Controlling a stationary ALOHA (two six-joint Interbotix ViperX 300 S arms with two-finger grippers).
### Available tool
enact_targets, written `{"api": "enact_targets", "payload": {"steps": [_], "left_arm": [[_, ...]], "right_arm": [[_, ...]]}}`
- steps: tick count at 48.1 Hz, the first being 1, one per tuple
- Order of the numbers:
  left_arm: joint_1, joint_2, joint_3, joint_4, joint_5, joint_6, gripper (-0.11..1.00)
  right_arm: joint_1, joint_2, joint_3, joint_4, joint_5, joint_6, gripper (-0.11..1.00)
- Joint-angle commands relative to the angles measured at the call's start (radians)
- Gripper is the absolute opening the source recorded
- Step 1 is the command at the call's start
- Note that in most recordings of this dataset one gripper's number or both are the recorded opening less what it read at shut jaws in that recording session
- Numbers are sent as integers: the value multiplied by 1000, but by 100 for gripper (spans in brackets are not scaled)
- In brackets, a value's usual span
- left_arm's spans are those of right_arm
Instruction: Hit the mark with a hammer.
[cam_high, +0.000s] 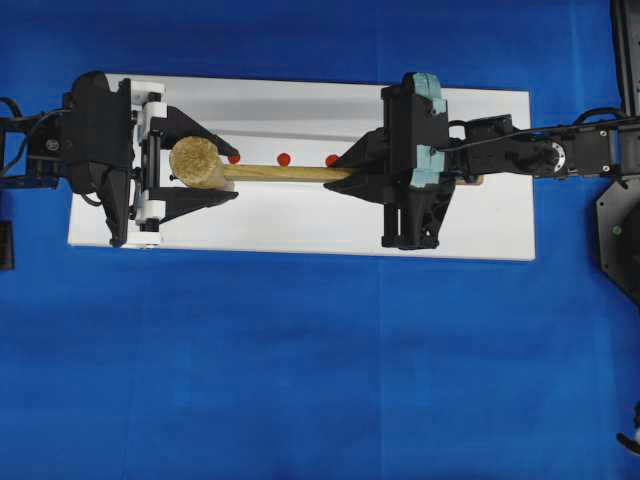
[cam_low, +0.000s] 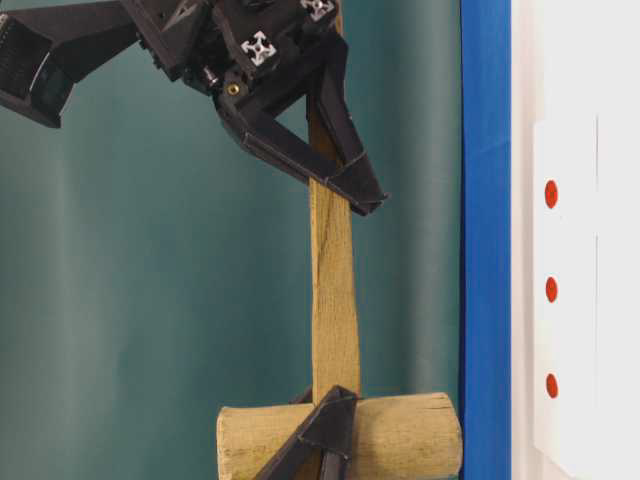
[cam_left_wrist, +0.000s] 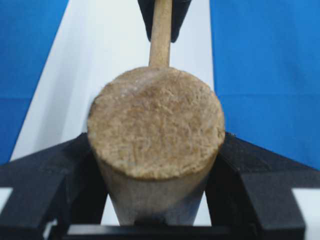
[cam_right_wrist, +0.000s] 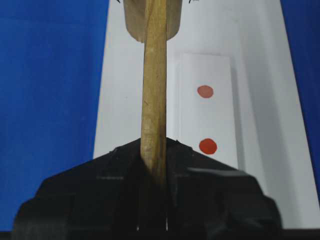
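The hammer (cam_high: 280, 173), a light wooden mallet, hangs level above the white board, held at both ends. My left gripper (cam_high: 232, 172) is shut on its thick head (cam_left_wrist: 156, 122), one finger on each side. My right gripper (cam_high: 340, 174) is shut on the flat handle (cam_right_wrist: 154, 75), with the jaws tight against it. Three red dots run in a row on the raised white block (cam_right_wrist: 215, 115). The dot nearest the right gripper looks slightly the largest and is the mark (cam_high: 331, 160) (cam_low: 551, 193). The head sits just left of the leftmost dot (cam_high: 234, 158). In the table-level view the hammer (cam_low: 335, 290) is well clear of the block (cam_low: 565, 240).
The white board (cam_high: 300, 225) lies on a blue cloth (cam_high: 300, 380) that stretches in front and behind. A dark stand (cam_high: 620, 230) sits at the right edge. The middle red dot (cam_high: 283, 158) shows just behind the handle.
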Motion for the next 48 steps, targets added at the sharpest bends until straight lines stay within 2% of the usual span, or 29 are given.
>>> {"api": "enact_targets", "payload": {"steps": [1, 4, 12, 15, 23, 29, 36, 48], "left_arm": [[-6, -5, -20, -2, -3, -12, 45], [-6, -6, -20, -2, -2, -21, 45], [-6, -11, -20, -2, 2, -43, 45], [-6, -12, -21, -2, 2, -55, 45], [-5, -18, -34, -2, 8, -124, 45], [-6, -18, -55, -2, 26, -249, 45], [-5, -18, -75, -2, 28, -454, 45], [-11, -20, -87, -2, 29, -876, 45]], "right_arm": [[-3, -12, -38, -2, -11, 0, 14], [-3, -14, -38, -2, -12, 0, 29], [5, -14, -40, -8, -25, -3, 79], [12, -14, -41, -20, -29, -3, 92], [18, -14, -46, -38, -32, -3, 89], [20, -14, -46, -41, -35, -3, 90], [20, -14, -44, -46, -37, -3, 90], [20, -12, -38, -69, -37, -2, 90]]}}
